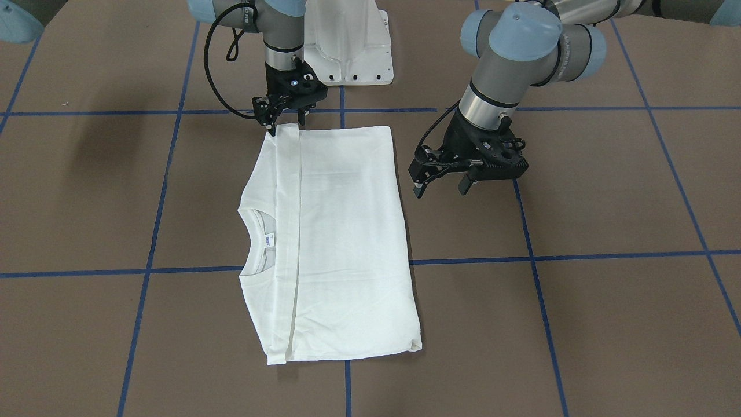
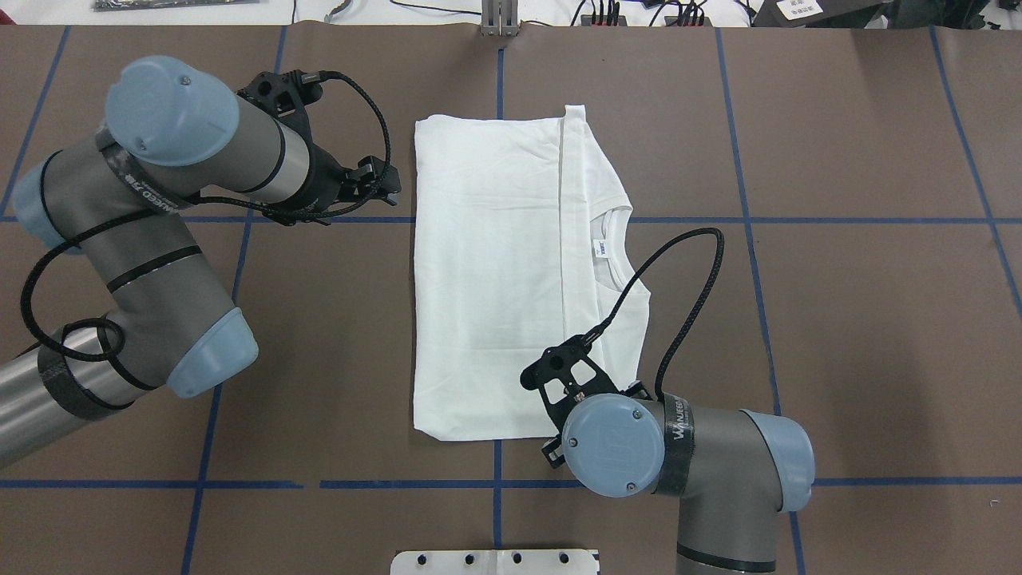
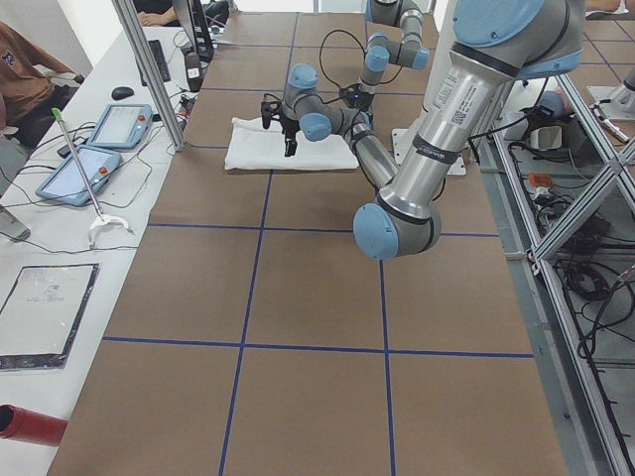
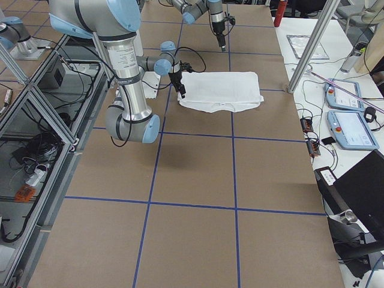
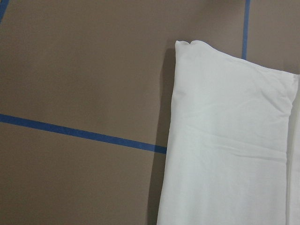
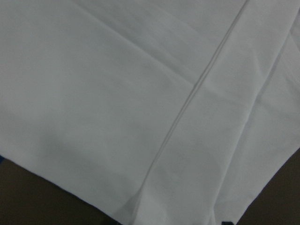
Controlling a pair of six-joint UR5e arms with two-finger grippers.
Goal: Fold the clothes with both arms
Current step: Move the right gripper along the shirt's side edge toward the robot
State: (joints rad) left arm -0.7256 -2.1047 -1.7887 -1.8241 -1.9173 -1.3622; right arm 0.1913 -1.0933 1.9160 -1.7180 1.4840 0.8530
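A white shirt [image 1: 347,231] lies flat in the middle of the brown table [image 1: 608,202]. It is folded into a neat long shape, and one folded strip runs down it beside the neck. The round collar [image 1: 250,231] and a small label [image 1: 267,240] peek out on one side. Blue tape lines [image 1: 579,255] cross the table, and the shirt sits on top of two of them.

The left gripper [image 1: 441,185] hangs just beside the long folded edge of the shirt, over bare table. Its two black fingers [image 1: 418,188] are spread apart with nothing between them, and it does not touch the cloth.

The right gripper [image 1: 286,123] points down at the shirt's corner nearest the robot's white base [image 1: 353,52], right where the folded strip ends. Its fingers are apart too, one on each side of that corner, and the cloth there lies flat, not lifted. The right wrist view sees mostly white cloth and a seam, with some brown table at the bottom corners, very close up.
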